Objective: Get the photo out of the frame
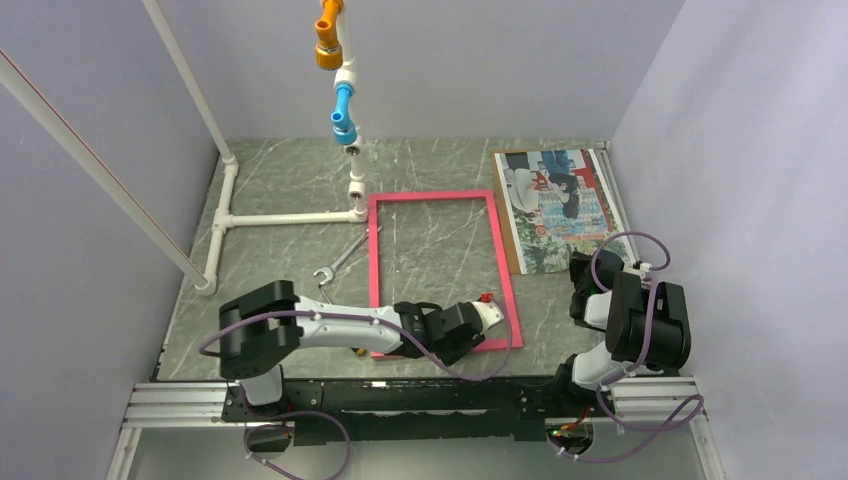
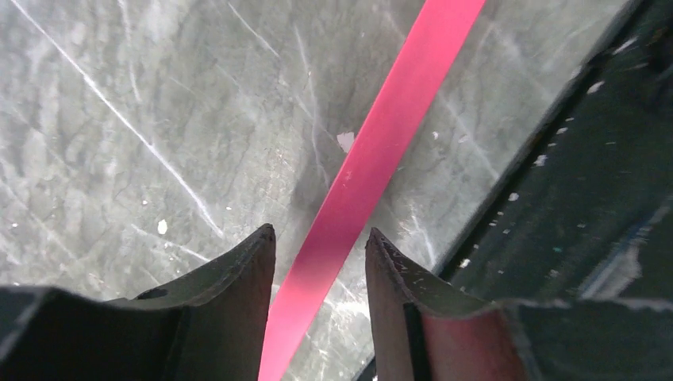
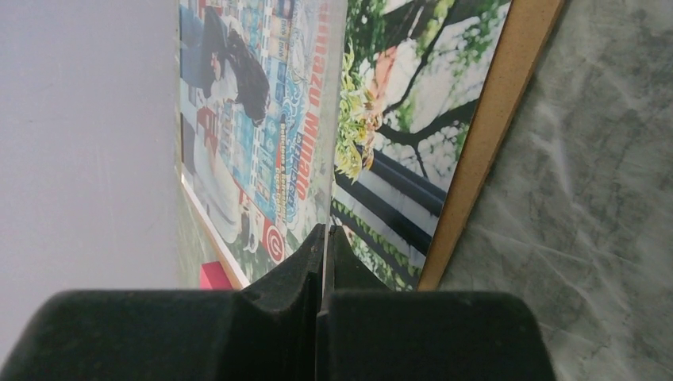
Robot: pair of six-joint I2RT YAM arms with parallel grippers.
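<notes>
The pink-red frame lies flat mid-table with bare table showing through it. My left gripper is open over the frame's near rail. In the left wrist view the frame rail runs between the fingers of the left gripper with a gap on each side. The photo lies on the brown board at the right. My right gripper is at its near edge. In the right wrist view the gripper is shut at the edge of a clear sheet over the photo, above the board.
A white pipe structure stands at the back left, with orange and blue fittings on its upright. A metal wrench lies just left of the frame. The right wall is close to the photo. A black rail runs along the table's near edge.
</notes>
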